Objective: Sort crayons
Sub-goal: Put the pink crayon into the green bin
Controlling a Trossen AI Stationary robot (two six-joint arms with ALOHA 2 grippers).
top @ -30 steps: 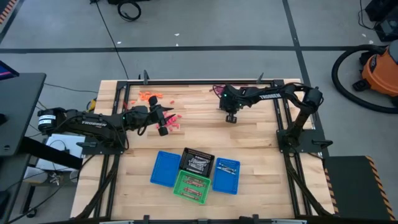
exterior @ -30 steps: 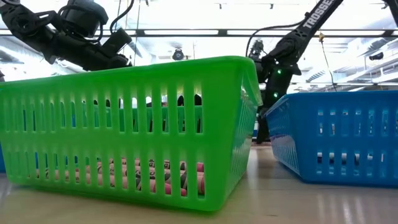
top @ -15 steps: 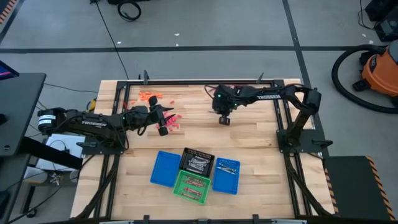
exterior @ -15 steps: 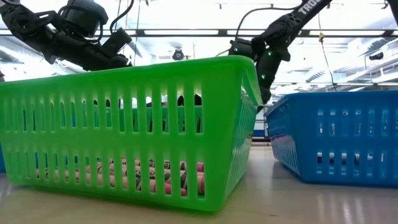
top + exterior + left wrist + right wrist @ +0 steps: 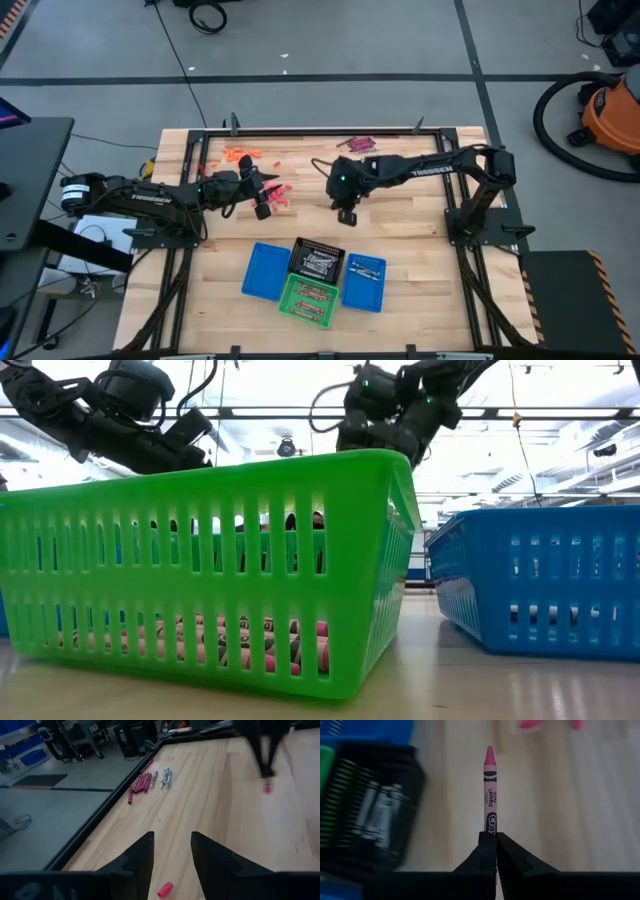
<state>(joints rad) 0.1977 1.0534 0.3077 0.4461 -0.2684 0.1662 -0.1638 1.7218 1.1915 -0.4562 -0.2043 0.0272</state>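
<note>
My right gripper [image 5: 346, 213] hovers over the middle of the table, just beyond the baskets, shut on a pink crayon [image 5: 489, 790]. The left wrist view shows it [image 5: 262, 762] farther off, with the crayon's pink tip [image 5: 267, 788] below the fingers. My left gripper [image 5: 262, 205] stands open at the left [image 5: 172, 855], holding nothing. A short pink crayon piece [image 5: 165, 890] lies on the wood near its fingertips. Maroon crayons [image 5: 140, 782] and grey crayons [image 5: 164, 777] lie flat by the far edge. More pink crayons [image 5: 279, 195] lie beside the left gripper. My right gripper pinches the pink crayon near its middle between its two fingers. The crayon runs on along the line of the fingers, its pointed tip [image 5: 489, 751] away from them. The fingers slant down from above. The crayon is lifted clear of the table.
A black basket [image 5: 318, 260] with grey crayons, a green basket [image 5: 308, 298] and two blue baskets [image 5: 266, 271] [image 5: 364, 282] stand together near the front edge. Orange crayons [image 5: 240, 154] lie at the far left. A black frame [image 5: 320, 131] edges the table.
My right gripper, fingers shut, has swung from the far right part of the table toward the left and the near edge. It has risen a little and now hangs closer to the baskets.
</note>
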